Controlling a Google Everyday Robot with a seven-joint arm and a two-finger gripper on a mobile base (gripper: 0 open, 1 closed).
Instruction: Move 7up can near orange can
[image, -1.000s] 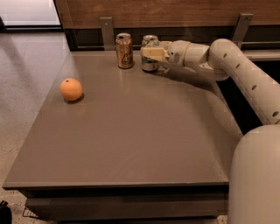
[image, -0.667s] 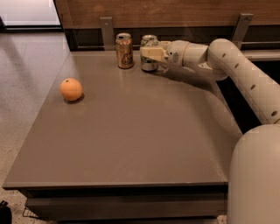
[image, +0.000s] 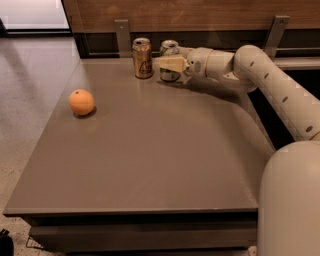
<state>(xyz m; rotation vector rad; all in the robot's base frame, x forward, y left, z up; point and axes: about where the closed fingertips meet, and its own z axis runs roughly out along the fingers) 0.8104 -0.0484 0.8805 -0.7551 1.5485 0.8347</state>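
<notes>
The 7up can (image: 169, 75), silver-topped with a pale body, stands at the back of the table just right of the orange can (image: 142, 58). The two cans are a small gap apart. The orange can is orange-gold with a silver top and stands upright. My gripper (image: 168, 63) reaches in from the right on a white arm and is open at the 7up can. One finger (image: 172, 63) crosses the can's front and hides its middle. The can rests on the table.
A round orange fruit (image: 81, 102) lies on the left side of the grey-brown table (image: 160, 160). A wooden wall with metal brackets (image: 122, 37) runs behind the cans. My white base (image: 290, 200) stands at the table's right front corner.
</notes>
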